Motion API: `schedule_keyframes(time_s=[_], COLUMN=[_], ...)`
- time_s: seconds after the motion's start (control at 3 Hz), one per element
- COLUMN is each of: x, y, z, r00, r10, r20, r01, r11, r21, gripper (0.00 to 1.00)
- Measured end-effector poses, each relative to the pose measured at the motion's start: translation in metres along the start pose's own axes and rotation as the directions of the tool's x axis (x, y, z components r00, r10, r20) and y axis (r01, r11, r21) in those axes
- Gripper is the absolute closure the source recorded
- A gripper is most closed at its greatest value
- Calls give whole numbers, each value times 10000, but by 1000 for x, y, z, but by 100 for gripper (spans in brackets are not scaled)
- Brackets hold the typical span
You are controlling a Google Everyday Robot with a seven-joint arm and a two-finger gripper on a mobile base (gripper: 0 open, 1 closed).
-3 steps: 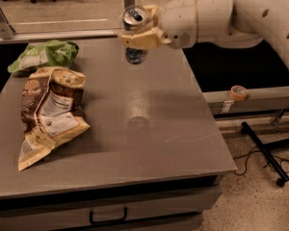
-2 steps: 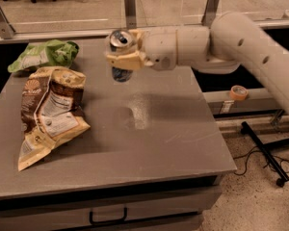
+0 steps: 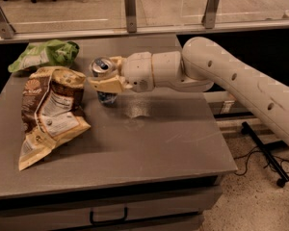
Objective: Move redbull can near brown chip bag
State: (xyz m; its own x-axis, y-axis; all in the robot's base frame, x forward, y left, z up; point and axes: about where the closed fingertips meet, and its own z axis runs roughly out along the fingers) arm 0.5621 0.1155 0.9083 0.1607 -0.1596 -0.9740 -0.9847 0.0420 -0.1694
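Behind the brown chip bag, at the far left corner of the grey table, lies a smaller green bag, crumpled, with its white panel facing up. The brown chip bag itself lies flat on the table's left part, with its label panel up and its lower end reaching toward the front edge.

Just to the right of the chip bag's upper end is the redbull can, roughly upright with its silver top showing. It is close to the bag, but a narrow strip of table shows between them. The gripper is letting go of the can. Its cream fingers are opening around the can's middle, so the top stands out above them and the blue lower part below. Whether the can's base touches the table cannot be told.

Further right of the bag, the thick white arm reaches in from the right side and runs level over the back half of the table. A dark blurred shadow lies on the table beneath the wrist.
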Motion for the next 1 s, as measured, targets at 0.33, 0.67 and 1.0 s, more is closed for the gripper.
schedule_keyframes(time_s=[0.33, 0.67, 1.0], x=[14, 10, 9], y=[4, 3, 3], z=[10, 10, 10], r00=[9976, 9974, 9973], r10=[530, 555, 564], r20=[-450, -466, -464], r01=[-536, -562, -571], r11=[9985, 9983, 9983], r21=[-130, -138, -145], gripper=[59, 36, 12])
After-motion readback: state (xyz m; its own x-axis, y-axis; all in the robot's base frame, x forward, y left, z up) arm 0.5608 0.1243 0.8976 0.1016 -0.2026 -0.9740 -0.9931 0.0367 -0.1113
